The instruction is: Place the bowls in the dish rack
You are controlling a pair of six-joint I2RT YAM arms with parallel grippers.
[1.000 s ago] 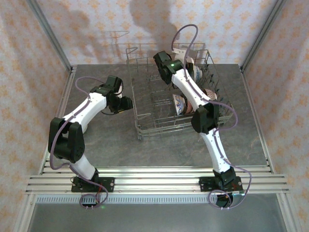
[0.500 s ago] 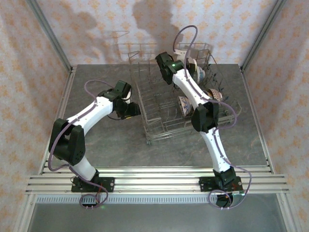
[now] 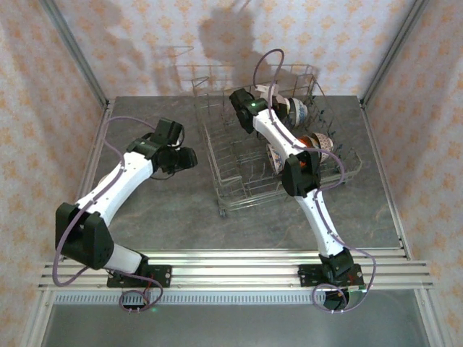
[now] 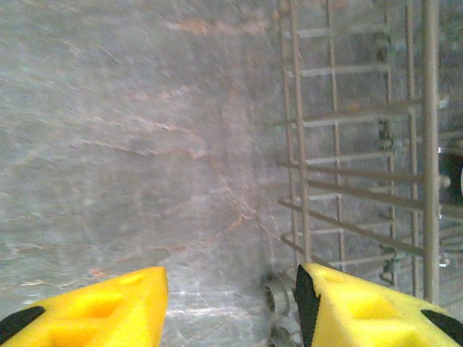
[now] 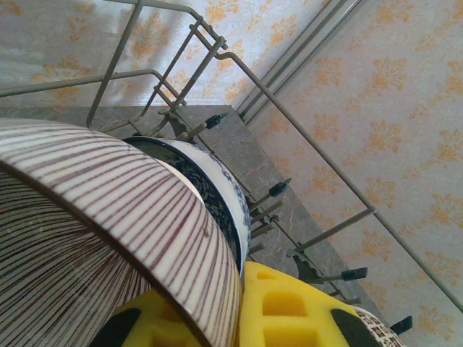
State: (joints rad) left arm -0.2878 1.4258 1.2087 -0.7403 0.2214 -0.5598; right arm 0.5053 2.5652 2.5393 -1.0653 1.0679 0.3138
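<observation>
The dish rack (image 3: 242,196) stands right of the table's middle, turned a little. My right gripper (image 3: 269,94) is over its far end, shut on the rim of a brown-striped bowl (image 5: 108,202); its yellow fingers (image 5: 289,311) pinch the wall from both sides. Just behind it a blue-and-white bowl (image 5: 221,184) stands on edge among the tines. From above I also see that blue-and-white bowl (image 3: 296,110), a brown bowl (image 3: 312,141) and a patterned bowl (image 3: 273,155) in the rack. My left gripper (image 3: 189,157) is open beside the rack's left wall, nothing between its fingers (image 4: 108,307).
Grey rack wires (image 4: 362,188) and a small rack foot (image 4: 278,296) lie close to my left gripper's right finger. The rack's tall rim (image 5: 304,137) rises behind the held bowl. Papered walls close the table at the back and on both sides.
The rack has slid right and turned slightly. My left gripper moved toward it, then drew back left. My right gripper has kept the striped bowl at the rack's far end.
</observation>
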